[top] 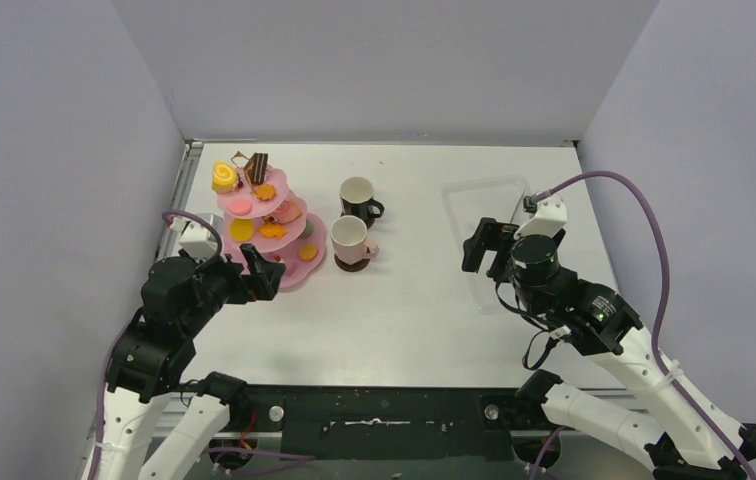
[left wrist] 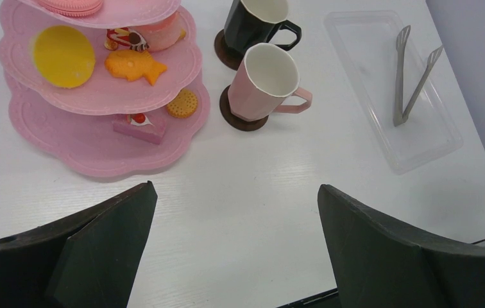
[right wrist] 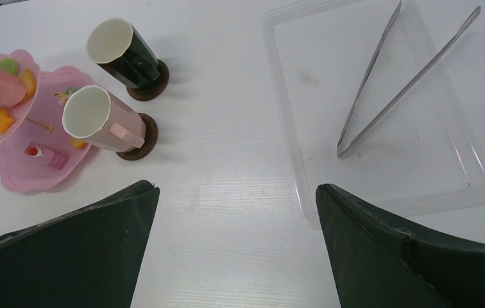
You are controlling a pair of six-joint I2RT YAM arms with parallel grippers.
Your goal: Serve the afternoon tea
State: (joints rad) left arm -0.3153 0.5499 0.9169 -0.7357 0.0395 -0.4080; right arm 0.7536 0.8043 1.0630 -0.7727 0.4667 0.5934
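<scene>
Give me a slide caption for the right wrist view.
Open right end effector facing metal tongs in a clear tray, pink mug and black mug on coasters.

tray (right wrist: 317, 128): clear, tongs (right wrist: 370, 74) lie inside
black mug (right wrist: 127, 61): on a brown coaster (right wrist: 158, 80)
pink mug (right wrist: 99, 119): on second brown coaster (right wrist: 148, 138), beside pink stand (right wrist: 15, 173)
right gripper (right wrist: 233, 188): fingers wide apart

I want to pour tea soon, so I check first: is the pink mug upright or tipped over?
Upright. The pink mug stands on its coaster with its mouth facing up, and it looks empty inside.
</scene>
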